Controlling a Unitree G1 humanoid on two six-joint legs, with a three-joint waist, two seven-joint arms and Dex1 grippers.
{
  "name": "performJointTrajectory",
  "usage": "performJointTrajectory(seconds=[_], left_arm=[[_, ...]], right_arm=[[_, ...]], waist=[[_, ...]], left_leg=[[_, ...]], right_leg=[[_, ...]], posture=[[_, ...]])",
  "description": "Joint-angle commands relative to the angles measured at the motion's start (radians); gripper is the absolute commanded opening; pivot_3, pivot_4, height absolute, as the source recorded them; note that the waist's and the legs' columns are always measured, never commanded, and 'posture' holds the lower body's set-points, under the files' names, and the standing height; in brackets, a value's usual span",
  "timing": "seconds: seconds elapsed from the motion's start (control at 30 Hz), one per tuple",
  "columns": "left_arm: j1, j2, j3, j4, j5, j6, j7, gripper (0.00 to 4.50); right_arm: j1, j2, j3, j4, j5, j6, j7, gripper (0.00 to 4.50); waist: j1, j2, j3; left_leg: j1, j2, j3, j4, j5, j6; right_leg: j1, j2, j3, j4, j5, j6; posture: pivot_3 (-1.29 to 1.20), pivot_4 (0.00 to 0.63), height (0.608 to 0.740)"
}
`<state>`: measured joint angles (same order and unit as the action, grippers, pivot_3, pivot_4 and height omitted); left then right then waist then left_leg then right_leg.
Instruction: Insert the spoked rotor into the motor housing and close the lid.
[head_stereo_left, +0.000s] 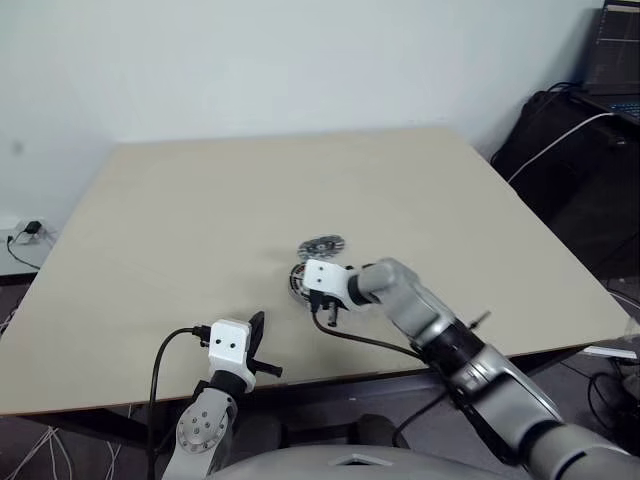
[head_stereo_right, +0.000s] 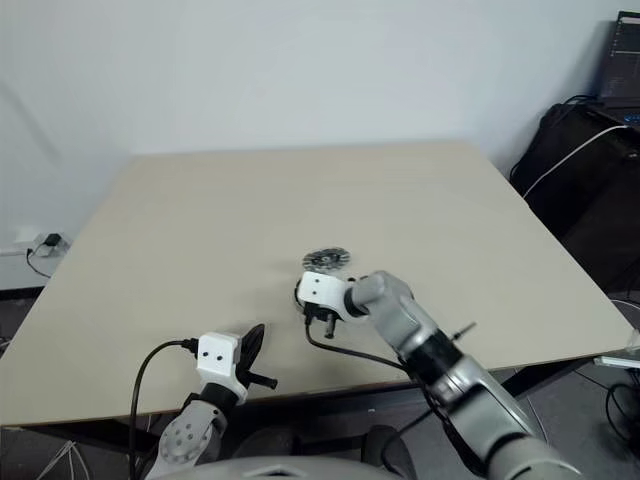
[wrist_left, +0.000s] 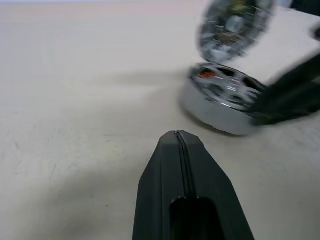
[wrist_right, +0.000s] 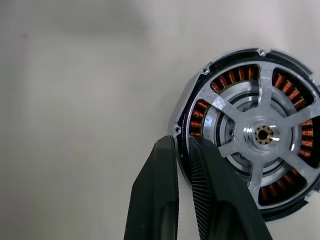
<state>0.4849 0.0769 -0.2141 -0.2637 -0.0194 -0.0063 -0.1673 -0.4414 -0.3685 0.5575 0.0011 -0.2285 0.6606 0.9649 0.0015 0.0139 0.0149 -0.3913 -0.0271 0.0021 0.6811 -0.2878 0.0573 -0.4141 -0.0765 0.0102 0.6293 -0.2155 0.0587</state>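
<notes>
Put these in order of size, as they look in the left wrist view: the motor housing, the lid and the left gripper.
1. left gripper: largest, but it is nearest the camera.
2. motor housing.
3. lid: smallest. It lies farther off and the picture's edge cuts it, so the real sizes stay unsure.

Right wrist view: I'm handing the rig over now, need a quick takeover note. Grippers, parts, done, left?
Left gripper: shut, empty, near the table's front edge.
Right gripper: pinched on the rim of the motor housing, which lies flat mid-table.
Spoked rotor: apparently already in the housing.
Done: housing gripped.
Left: close the lid.
</notes>
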Motion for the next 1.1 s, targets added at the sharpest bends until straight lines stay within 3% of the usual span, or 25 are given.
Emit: performJointTrajectory(seconds=[0.03, 0.17, 0.37, 0.6, 0.9, 1.1], left_arm=[[-0.007, -0.007, -0.015, -0.067, -0.005, 0.024, 0.003, 0.00], [-0.012, -0.002, -0.021, -0.085, -0.008, 0.055, -0.005, 0.00], [-0.027, 0.007, -0.021, -0.060, -0.012, 0.062, -0.021, 0.00], [-0.034, 0.011, -0.001, 0.043, -0.021, -0.014, -0.042, 0.00], [-0.025, 0.011, 0.031, 0.161, -0.037, -0.127, -0.063, 0.00], [-0.042, 0.011, 0.038, 0.218, -0.040, -0.168, -0.074, 0.00]], right_arm=[[0.078, -0.063, -0.076, -0.267, 0.045, 0.156, 0.005, 0.11], [0.150, -0.089, -0.130, -0.439, 0.106, 0.342, -0.025, 0.11], [0.168, 0.038, -0.221, -0.532, 0.178, 0.629, -0.178, 0.11], [0.150, 0.155, -0.239, -0.451, 0.224, 0.726, -0.335, 0.11], [0.134, 0.153, -0.239, -0.431, 0.332, 0.768, -0.395, 0.11], [0.116, 0.185, -0.242, -0.379, 0.375, 0.704, -0.436, 2.06]], waist=[[0.007, 0.000, 0.000], [0.012, -0.003, 0.002], [0.012, -0.006, 0.005], [0.012, -0.005, 0.005], [0.012, -0.005, 0.005], [0.011, -0.004, 0.004]], left_leg=[[-0.002, 0.000, 0.000, 0.000, 0.000, 0.000], [-0.002, 0.001, -0.001, 0.001, 0.000, -0.001], [-0.002, 0.001, -0.002, 0.002, -0.001, -0.002], [-0.003, 0.000, -0.002, 0.002, 0.000, -0.001], [-0.003, 0.000, -0.003, 0.002, -0.001, -0.002], [-0.002, 0.000, -0.003, 0.002, 0.000, -0.001]], right_leg=[[-0.001, -0.001, 0.000, -0.001, 0.000, 0.000], [-0.001, -0.002, -0.001, -0.001, 0.000, 0.000], [-0.001, 0.000, -0.002, 0.000, 0.000, 0.000], [-0.001, 0.002, -0.002, -0.001, 0.001, 0.001], [-0.001, -0.001, -0.003, -0.001, 0.001, 0.001], [0.000, 0.000, -0.003, -0.001, 0.001, 0.001]], posture=[[0.00, 0.000, 0.740], [0.00, 0.000, 0.740], [0.00, 0.000, 0.740], [0.00, 0.000, 0.740], [0.00, 0.000, 0.740], [0.00, 0.000, 0.740]])
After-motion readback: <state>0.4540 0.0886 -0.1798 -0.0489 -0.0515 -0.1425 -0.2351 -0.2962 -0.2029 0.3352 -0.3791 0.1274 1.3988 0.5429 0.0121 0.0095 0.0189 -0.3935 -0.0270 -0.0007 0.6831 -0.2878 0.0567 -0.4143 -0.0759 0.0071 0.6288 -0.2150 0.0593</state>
